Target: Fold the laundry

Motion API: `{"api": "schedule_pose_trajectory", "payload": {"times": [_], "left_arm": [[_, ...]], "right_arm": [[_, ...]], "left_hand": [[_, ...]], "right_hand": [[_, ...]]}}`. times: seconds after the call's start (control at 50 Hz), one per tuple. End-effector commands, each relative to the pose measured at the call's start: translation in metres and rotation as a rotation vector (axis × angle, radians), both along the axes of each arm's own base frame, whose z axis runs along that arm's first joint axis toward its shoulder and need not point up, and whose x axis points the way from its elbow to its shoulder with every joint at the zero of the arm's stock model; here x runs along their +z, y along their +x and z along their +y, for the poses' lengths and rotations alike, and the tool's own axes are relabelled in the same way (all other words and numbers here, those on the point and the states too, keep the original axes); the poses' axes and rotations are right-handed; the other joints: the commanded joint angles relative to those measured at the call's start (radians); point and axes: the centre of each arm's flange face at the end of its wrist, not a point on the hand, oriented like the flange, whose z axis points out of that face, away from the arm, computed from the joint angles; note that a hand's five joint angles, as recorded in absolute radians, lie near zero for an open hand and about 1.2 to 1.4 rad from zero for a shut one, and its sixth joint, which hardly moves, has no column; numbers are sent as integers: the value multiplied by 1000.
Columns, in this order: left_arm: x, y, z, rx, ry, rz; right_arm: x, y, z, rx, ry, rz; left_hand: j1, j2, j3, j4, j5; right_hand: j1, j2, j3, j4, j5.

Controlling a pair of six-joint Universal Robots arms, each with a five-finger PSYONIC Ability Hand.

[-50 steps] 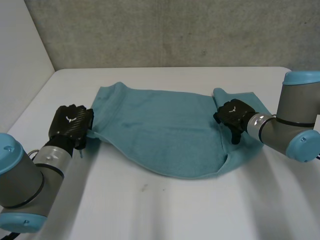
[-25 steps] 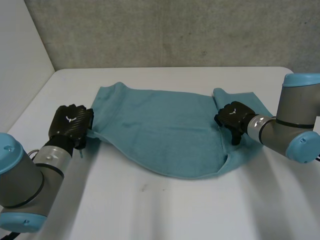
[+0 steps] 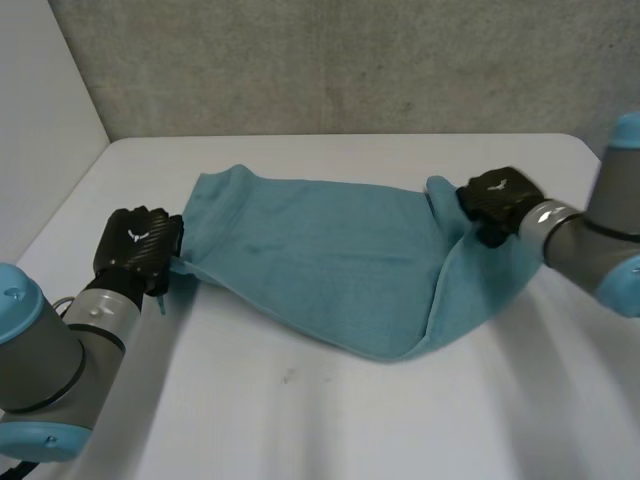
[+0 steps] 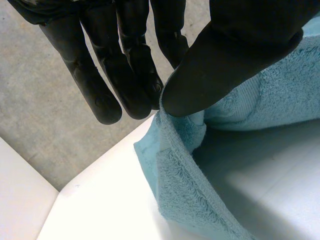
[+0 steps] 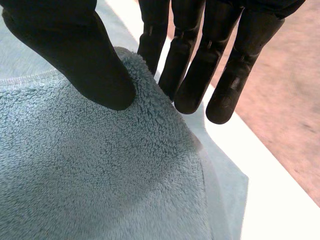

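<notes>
A teal towel point(image 3: 320, 255) lies spread across the middle of the white table point(image 3: 300, 420), its right part doubled over. My left hand point(image 3: 140, 245) is at the towel's left edge. In the left wrist view its thumb point(image 4: 240, 45) and fingers point(image 4: 130, 85) pinch a raised fold of that edge of the towel point(image 4: 200, 200). My right hand point(image 3: 497, 198) is at the towel's far right corner. In the right wrist view its thumb point(image 5: 75, 50) presses the fluffy towel point(image 5: 100, 185) against the fingers point(image 5: 190, 75), holding the corner slightly lifted.
A grey wall point(image 3: 330, 70) runs behind the table's far edge. A white panel point(image 3: 40, 130) stands at the far left. Bare tabletop stretches in front of the towel, and the table's right corner point(image 3: 575, 140) lies just behind my right hand.
My right hand has shut on the towel's right corner and moved back and to the right, lifting that side. The towel's front right fold has pulled in. The left hand has stayed put.
</notes>
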Motion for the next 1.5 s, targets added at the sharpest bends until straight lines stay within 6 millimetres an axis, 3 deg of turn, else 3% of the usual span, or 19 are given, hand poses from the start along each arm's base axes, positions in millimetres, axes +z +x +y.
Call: {"api": "schedule_pose_trajectory", "payload": {"times": [0.02,0.08,0.12,0.2,0.42,0.52,0.6,0.66,0.7,0.72,0.76,0.82,0.86,0.92,0.96,1.06,1.1,1.26,1.5], "left_arm": [[8,3,5,5,18,-42],[13,5,7,9,20,-68],[19,11,13,19,39,-123],[26,16,25,21,65,-175],[50,40,91,26,245,-263],[51,39,100,2,241,-307],[52,38,94,-8,217,-334],[45,32,76,-36,202,-341],[34,23,51,-54,177,-337],[34,23,51,-54,177,-337],[25,16,24,-57,144,-333],[21,10,9,-60,120,-331],[11,-2,-17,-76,76,-327],[6,-11,-35,-84,36,-329],[-2,-22,-63,-86,-21,-337],[-13,-32,-96,-86,-67,-351],[-18,-35,-104,-88,-75,-351],[-32,-49,-138,-124,-158,-332],[-44,-58,-155,-158,-243,-314]], "right_arm": [[34,-71,21,-200,2,-13],[38,-83,28,-223,-4,4],[44,-109,43,-288,-15,31],[49,-133,64,-339,-21,62],[57,-164,112,-333,122,177],[50,-173,124,-290,218,286],[49,-175,121,-267,194,309],[44,-178,108,-279,153,289],[32,-177,89,-272,136,245],[32,-177,89,-272,136,245],[23,-159,72,-223,106,208],[19,-153,64,-217,93,200],[13,-142,47,-228,59,204],[11,-126,26,-233,-24,215],[8,-121,16,-245,-58,214],[-3,-111,-18,-299,-164,197],[-14,-108,-34,-319,-197,188],[-37,-89,-65,-337,-278,195],[-58,-77,-79,-336,-286,200]], "left_hand": [[198,178,179,179,180],[198,178,179,179,180],[198,178,179,179,180],[198,178,179,179,180],[198,178,179,179,180],[198,178,179,179,180],[198,178,179,179,180],[198,178,179,179,180],[198,178,179,179,180],[198,178,179,179,180],[198,178,179,179,180],[198,178,179,179,180],[198,178,179,179,180],[198,178,179,179,180],[198,178,179,179,180],[198,178,179,179,180],[198,178,179,179,180],[198,178,179,179,180],[198,178,179,179,180]], "right_hand": [[435,218,216,206,245],[435,218,216,206,245],[435,218,216,206,245],[435,218,216,206,245],[435,218,216,206,245],[435,218,216,206,245],[435,218,216,206,245],[435,218,216,206,245],[435,218,216,206,245],[435,218,216,206,245],[435,218,216,206,245],[435,218,216,206,245],[435,218,216,206,245],[435,218,216,206,245],[435,218,216,206,245],[435,218,216,206,245],[435,218,216,206,245],[435,218,216,206,245],[435,218,216,206,245]]}}
